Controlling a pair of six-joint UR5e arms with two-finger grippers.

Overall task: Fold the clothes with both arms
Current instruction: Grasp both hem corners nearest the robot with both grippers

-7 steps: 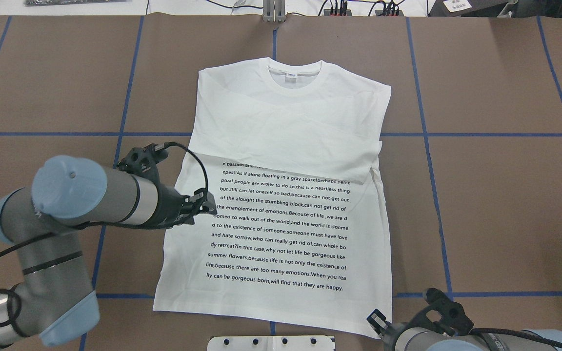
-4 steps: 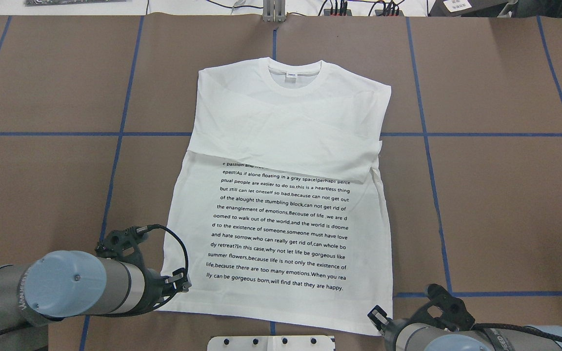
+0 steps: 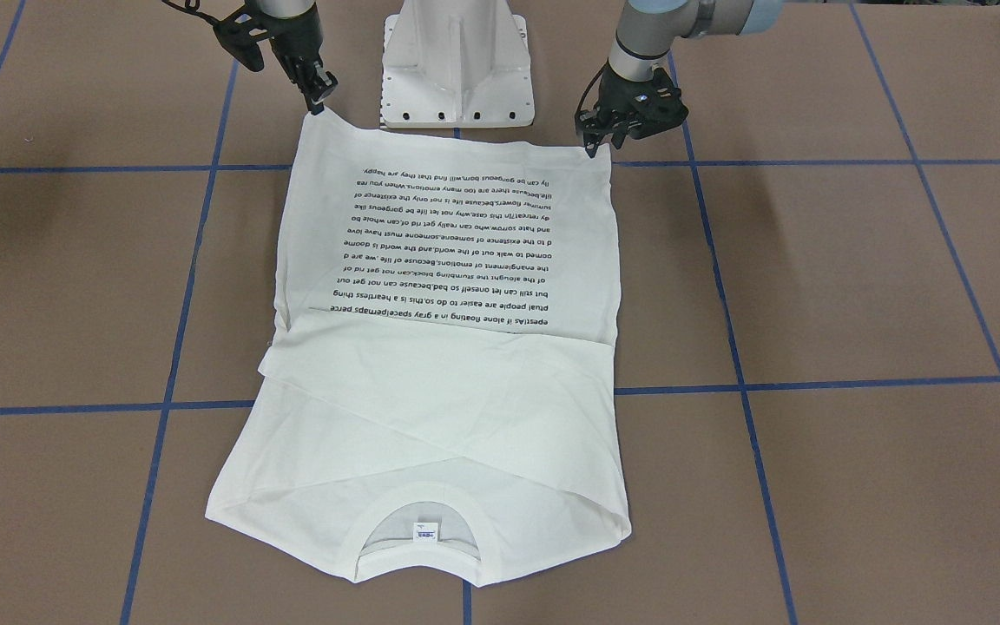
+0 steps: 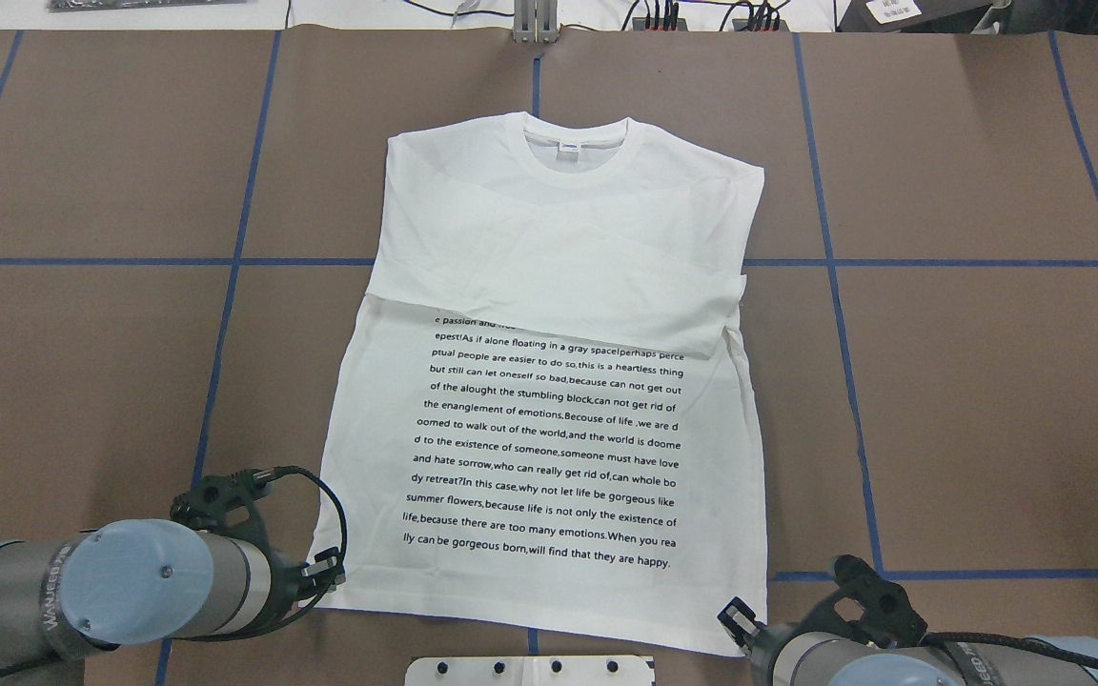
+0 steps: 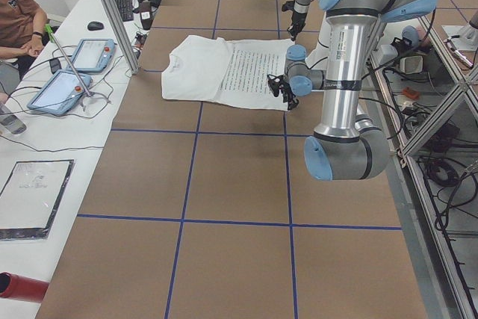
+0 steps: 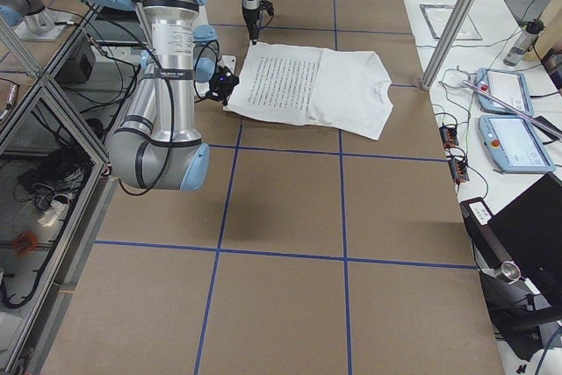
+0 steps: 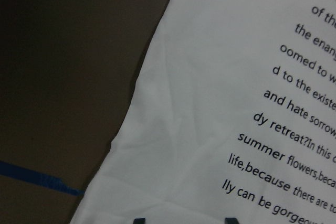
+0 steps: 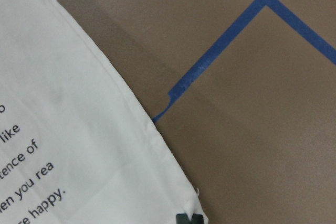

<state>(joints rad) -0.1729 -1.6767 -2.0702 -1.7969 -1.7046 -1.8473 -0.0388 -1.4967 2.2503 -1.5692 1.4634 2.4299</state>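
The white T-shirt lies flat on the brown table, collar at the far side, both sleeves folded across the chest, black text block facing up. My left gripper is at the near left hem corner; in the left wrist view its fingertips stand wide apart over the cloth, open. My right gripper is at the near right hem corner; in the right wrist view its fingertips are close together on the puckered corner. In the front-facing view the left gripper and right gripper stand at the two hem corners.
The white pedestal stands just behind the hem between the arms. Blue tape lines cross the table. Cables and plugs lie along the far edge. An operators' bench with tablets and a metal post is beyond the collar side.
My left arm has pulled back from the shirt's left side at mid-height toward me, down to the near left hem corner. The right arm and the shirt have not moved.
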